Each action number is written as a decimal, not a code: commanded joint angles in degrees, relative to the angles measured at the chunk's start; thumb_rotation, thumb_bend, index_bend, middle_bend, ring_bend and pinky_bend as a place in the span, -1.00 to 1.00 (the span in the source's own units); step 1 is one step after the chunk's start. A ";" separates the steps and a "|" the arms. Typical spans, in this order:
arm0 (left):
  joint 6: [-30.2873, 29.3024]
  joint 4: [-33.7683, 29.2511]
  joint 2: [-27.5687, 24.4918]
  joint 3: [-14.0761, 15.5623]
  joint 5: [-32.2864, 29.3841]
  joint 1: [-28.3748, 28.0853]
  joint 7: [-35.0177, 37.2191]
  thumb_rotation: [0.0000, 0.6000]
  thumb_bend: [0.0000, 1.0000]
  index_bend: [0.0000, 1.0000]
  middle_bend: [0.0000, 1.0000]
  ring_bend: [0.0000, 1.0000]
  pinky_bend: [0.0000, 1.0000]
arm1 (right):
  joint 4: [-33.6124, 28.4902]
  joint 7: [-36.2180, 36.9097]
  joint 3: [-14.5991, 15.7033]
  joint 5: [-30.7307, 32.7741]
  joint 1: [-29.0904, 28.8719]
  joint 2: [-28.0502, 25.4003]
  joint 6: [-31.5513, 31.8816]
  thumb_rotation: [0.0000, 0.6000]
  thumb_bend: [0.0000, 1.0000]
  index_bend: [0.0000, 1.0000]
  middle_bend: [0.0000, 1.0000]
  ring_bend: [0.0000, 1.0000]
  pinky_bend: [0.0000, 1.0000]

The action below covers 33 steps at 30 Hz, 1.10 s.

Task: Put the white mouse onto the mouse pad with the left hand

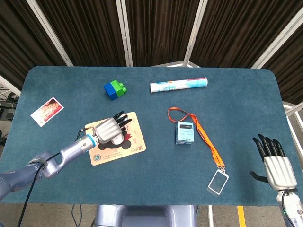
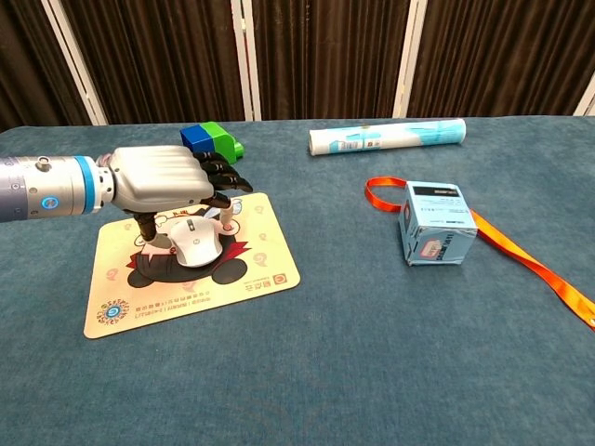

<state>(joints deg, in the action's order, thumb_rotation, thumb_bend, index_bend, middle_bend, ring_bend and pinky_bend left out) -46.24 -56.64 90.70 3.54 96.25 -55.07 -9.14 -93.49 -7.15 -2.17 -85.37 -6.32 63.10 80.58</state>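
Observation:
The white mouse (image 2: 195, 243) lies flat on the printed mouse pad (image 2: 262, 270), near its middle. My left hand (image 2: 163, 178) hovers just over the mouse's back end with its fingers spread. The thumb hangs to the mouse's left, with a small gap showing. From the head camera, the left hand (image 1: 108, 130) covers most of the mouse on the pad (image 1: 135, 144). My right hand (image 1: 274, 163) stands open at the table's front right edge, holding nothing.
A blue and green block (image 2: 212, 141) sits just behind the pad. Further right are a printed tube (image 2: 387, 136), a light blue box (image 2: 435, 223) and an orange lanyard (image 2: 530, 260) with a badge holder (image 1: 218, 182). A card (image 1: 47, 111) lies far left.

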 commanded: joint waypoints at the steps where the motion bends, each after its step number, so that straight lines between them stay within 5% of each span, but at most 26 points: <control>1: -0.36 -0.15 -0.21 0.11 0.06 0.07 0.07 1.00 -0.56 -0.57 -1.00 -1.00 -1.00 | -0.02 0.02 0.00 -0.01 0.00 -0.01 0.01 1.00 -0.82 -1.00 -1.00 -1.00 -1.00; 10: -4.51 -7.44 -6.41 -0.33 -0.24 1.40 0.66 1.00 -0.55 -0.72 -1.00 -1.00 -1.00 | -0.03 0.08 -0.01 0.01 -0.01 -0.03 -0.01 1.00 -0.82 -1.00 -1.00 -1.00 -1.00; 20: -10.41 -28.59 -20.11 -1.94 -8.17 8.76 -10.81 1.00 -0.56 -0.78 -1.00 -1.00 -1.00 | 0.00 -0.28 -0.02 -0.04 0.10 0.11 0.27 1.00 -0.82 -1.00 -1.00 -1.00 -1.00; 27: -25.23 -37.20 -23.18 -1.80 -12.97 20.23 -15.80 1.00 -0.56 -0.93 -1.00 -1.00 -1.00 | 0.16 -0.56 0.00 -0.21 0.21 0.26 0.58 1.00 -0.82 -1.00 -1.00 -1.00 -1.00; 33: -38.02 -36.92 -22.30 -0.57 -13.49 30.06 -16.02 1.00 -0.56 -0.99 -1.00 -1.00 -1.00 | 0.26 -0.90 -0.04 -0.22 0.27 0.44 0.77 1.00 -0.82 -1.00 -1.00 -1.00 -1.00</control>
<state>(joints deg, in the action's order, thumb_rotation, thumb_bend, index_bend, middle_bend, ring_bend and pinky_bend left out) -77.95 -93.06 68.39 2.23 83.99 -30.72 -24.55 -93.24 -8.04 -2.20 -85.58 -6.06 63.53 81.34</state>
